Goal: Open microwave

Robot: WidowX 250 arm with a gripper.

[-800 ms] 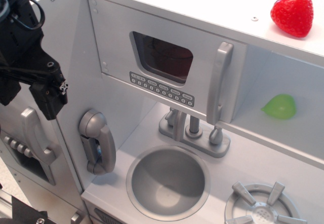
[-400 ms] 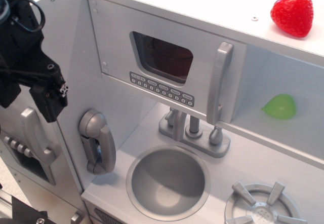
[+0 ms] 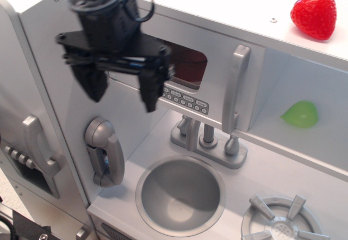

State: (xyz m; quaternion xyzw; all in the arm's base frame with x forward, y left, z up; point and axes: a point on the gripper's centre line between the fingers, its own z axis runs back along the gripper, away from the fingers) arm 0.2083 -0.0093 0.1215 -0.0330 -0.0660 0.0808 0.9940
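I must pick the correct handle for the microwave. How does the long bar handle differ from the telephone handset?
The bar handle is straight, slim and stands upright on the microwave door, at its right edge. The telephone handset is shorter, thick and curved, and hangs lower on the side wall, left of the sink. Both are grey. The open tool touches neither.

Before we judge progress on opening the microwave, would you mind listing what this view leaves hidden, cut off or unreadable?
Only one view, observation.image:
- The microwave door's left part, including part of its window, is hidden behind the open gripper and arm.
- The button strip labels are too small to read, and its left end is covered.
- The burner is cut off by the bottom edge.
- The gripper is motion-blurred, so its depth from the door is unclear.
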